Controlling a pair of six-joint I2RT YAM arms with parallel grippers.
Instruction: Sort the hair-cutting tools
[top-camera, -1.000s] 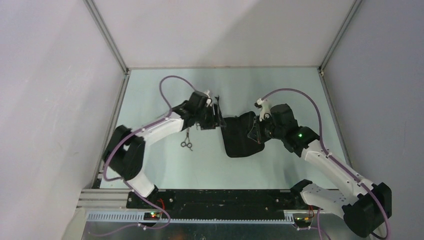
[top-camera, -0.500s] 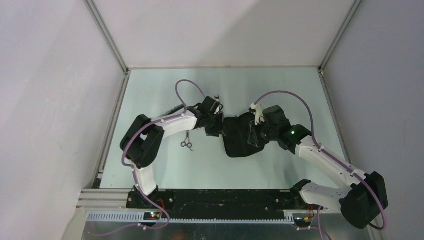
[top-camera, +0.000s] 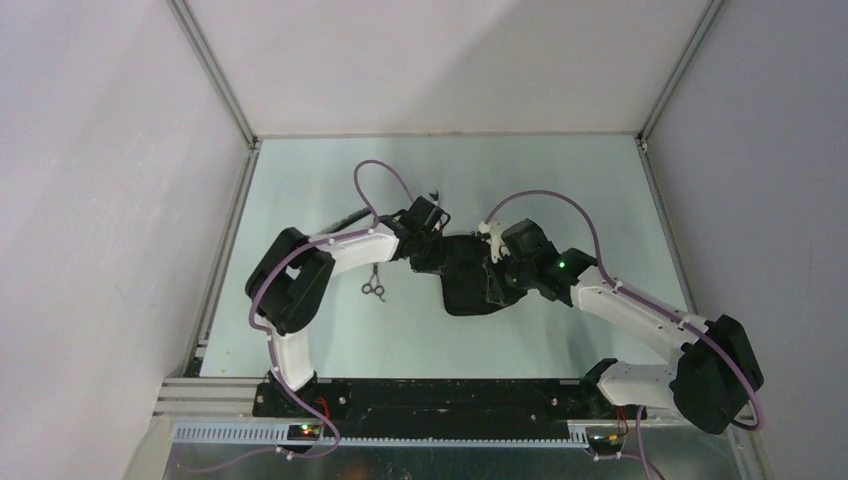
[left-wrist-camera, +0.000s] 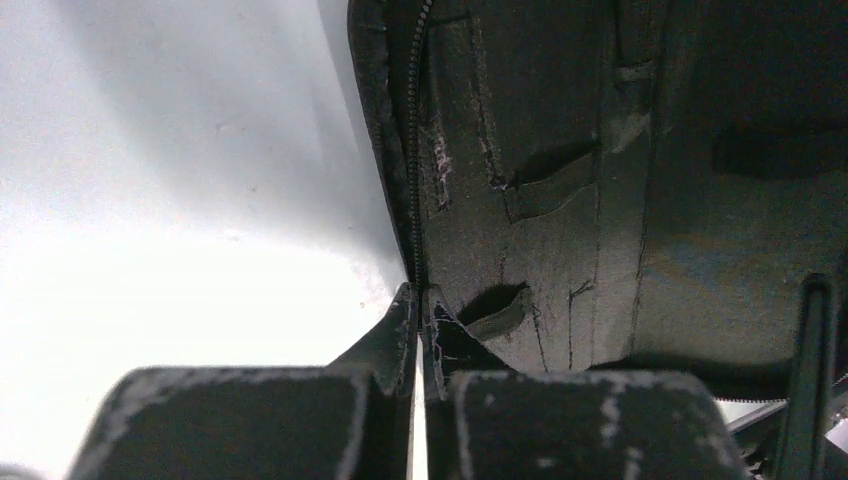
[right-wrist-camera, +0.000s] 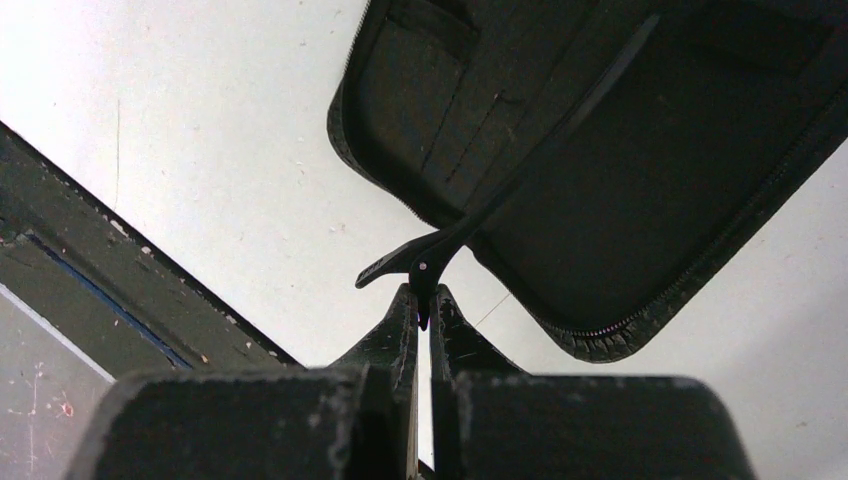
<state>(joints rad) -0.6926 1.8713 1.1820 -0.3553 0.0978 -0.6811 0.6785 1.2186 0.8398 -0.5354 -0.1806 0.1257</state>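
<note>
The hair clip (right-wrist-camera: 405, 262), thin and black, is pinched at its near end by the right fingers (right-wrist-camera: 408, 322). They are closed tight on it, and its long bar reaches out over the inside of the open pouch (right-wrist-camera: 600, 200). A pair of scissors (top-camera: 373, 286) lies flat on the worktop (top-camera: 330, 340), left of the middle and well clear of the pouch's left edge. It has not shifted over the last second. The pouch lies open at about the middle of the worktop.

A second ago the left fingers (left-wrist-camera: 405, 325) stood apart, just beyond the pouch's far left corner. Now they have come in and closed completely, their tips meeting on the zippered left edge of the pouch. The right fingers were already closed then and remain so.

The left arm (top-camera: 340, 245) has drawn its elbow in from the left edge of the worktop. It is now folded more sharply, with the forearm lying nearly level toward the pouch. The right arm (top-camera: 630, 305) has stretched further left. Its wrist is now over the pouch's right side, and the forearm slopes up from the near right corner.
</note>
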